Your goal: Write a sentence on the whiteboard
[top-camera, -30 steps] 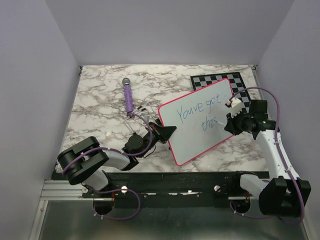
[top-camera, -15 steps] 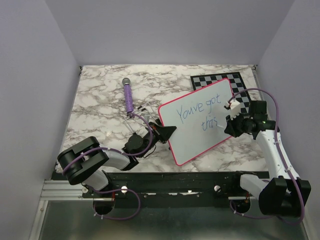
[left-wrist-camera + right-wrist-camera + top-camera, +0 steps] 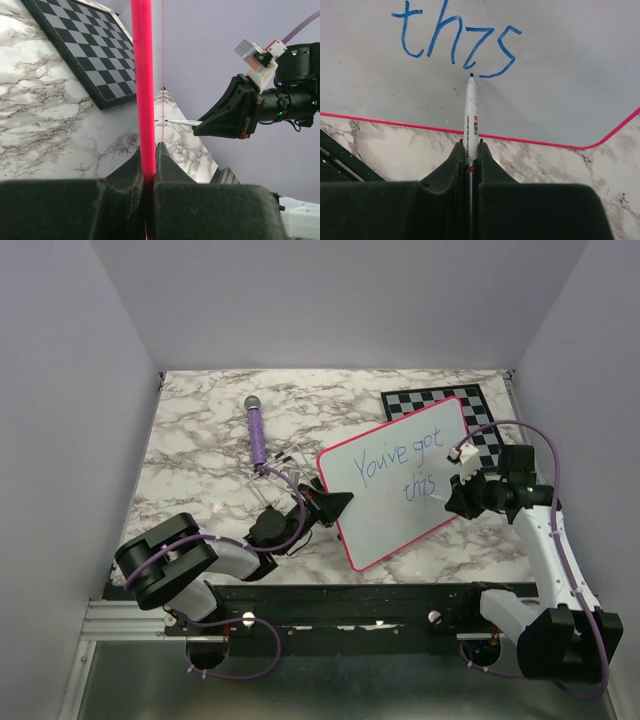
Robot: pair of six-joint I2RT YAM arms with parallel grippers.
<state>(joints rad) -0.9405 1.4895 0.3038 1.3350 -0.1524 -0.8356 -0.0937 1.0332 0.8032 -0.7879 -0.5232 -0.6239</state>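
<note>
The whiteboard [image 3: 385, 525], white with a pink rim, stands tilted over the marble table. My left gripper [image 3: 335, 505] is shut on its left edge. In the left wrist view the pink rim [image 3: 142, 75] runs up from between that gripper's [image 3: 149, 150] closed jaws. The sentence [image 3: 400, 458] reads "You've got this" in blue, on two lines. My right gripper [image 3: 455, 495] is shut on a white marker [image 3: 471, 115]. The marker's tip sits just under the word "this" [image 3: 460, 45]; I cannot tell whether it touches the board [image 3: 560, 75].
A grey-and-black chessboard [image 3: 440, 403] lies flat behind the whiteboard at the back right. A purple microphone [image 3: 257, 432] lies at the back left of the table, with thin wires [image 3: 285, 458] beside it. Grey walls close in three sides.
My right gripper and the marker have shifted slightly left and toward the near edge. The left gripper and the whiteboard have not moved.
</note>
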